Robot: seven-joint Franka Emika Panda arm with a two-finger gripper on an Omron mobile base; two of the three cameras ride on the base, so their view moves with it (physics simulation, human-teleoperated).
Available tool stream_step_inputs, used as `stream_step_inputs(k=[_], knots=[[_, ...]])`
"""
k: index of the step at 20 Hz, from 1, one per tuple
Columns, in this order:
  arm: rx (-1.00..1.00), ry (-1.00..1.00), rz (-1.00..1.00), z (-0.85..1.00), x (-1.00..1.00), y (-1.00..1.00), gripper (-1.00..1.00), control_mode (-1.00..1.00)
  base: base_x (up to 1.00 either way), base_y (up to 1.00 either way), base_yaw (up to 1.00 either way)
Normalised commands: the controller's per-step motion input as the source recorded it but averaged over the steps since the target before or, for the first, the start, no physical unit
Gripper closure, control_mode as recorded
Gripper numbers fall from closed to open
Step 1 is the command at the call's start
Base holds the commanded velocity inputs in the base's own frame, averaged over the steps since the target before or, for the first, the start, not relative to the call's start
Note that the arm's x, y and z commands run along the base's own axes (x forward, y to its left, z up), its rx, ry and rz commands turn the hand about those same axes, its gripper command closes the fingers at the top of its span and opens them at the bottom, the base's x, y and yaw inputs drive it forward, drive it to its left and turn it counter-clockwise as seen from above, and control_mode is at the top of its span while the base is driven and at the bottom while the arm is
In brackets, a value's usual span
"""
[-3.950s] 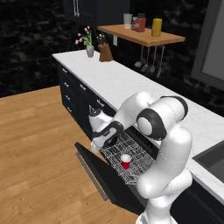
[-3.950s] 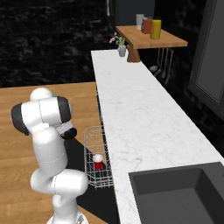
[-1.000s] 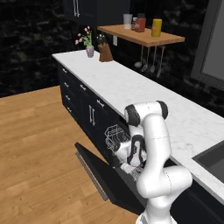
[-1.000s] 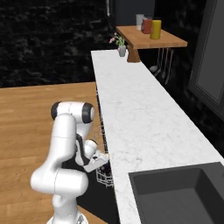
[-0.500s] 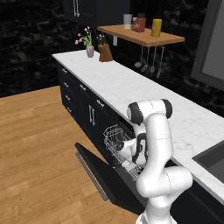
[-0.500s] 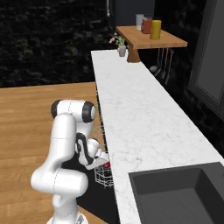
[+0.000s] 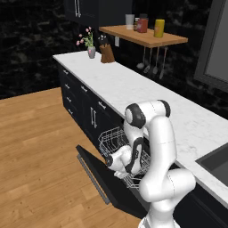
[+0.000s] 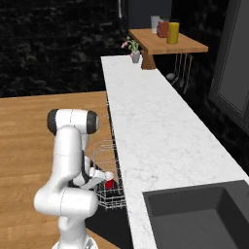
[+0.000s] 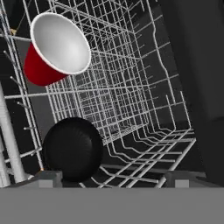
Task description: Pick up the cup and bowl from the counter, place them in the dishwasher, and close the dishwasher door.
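Note:
My gripper (image 9: 111,181) is open low inside the dishwasher's white wire rack (image 9: 144,109), fingertips (image 9: 43,178) spread wide. The black bowl (image 9: 73,148) rests in the rack just ahead of the left fingertip, free of both fingers. The red cup (image 9: 57,48), its white inside facing the camera, lies further in. From the base, the gripper (image 7: 115,164) reaches down into the rack (image 7: 109,139) over the dropped-open dishwasher door (image 7: 95,171). The right base view shows the cup (image 8: 110,184) beside the hand (image 8: 97,177), under the edge of the white counter (image 8: 146,121).
The open door and its bar handle (image 7: 91,178) jut over the wooden floor (image 7: 40,147). Dark cabinets (image 7: 89,113) run left of the dishwasher. A sink (image 8: 199,219) is set in the counter's near end. A flower vase (image 7: 91,51), knife block (image 7: 106,53) and jar shelf (image 7: 142,35) stand far back.
The jaws have opened from shut, letting go of the bowl, which now lies in the rack. The hand has drawn back slightly toward the door.

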Motion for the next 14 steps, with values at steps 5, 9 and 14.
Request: stream_step_inputs(k=[5,9,14], knots=[[-0.07,-0.08,0.21,0.87,-0.38,0.5,-1.0,-1.0,0.0,0.0,0.0],[-0.03,0.07,0.15,0.58,-0.2,0.41,-1.0,-1.0,0.0,0.0,0.0],[0.0,0.37,0.17,-0.35,0.01,-0.01,-1.0,-1.0,0.0,0.0,0.0]])
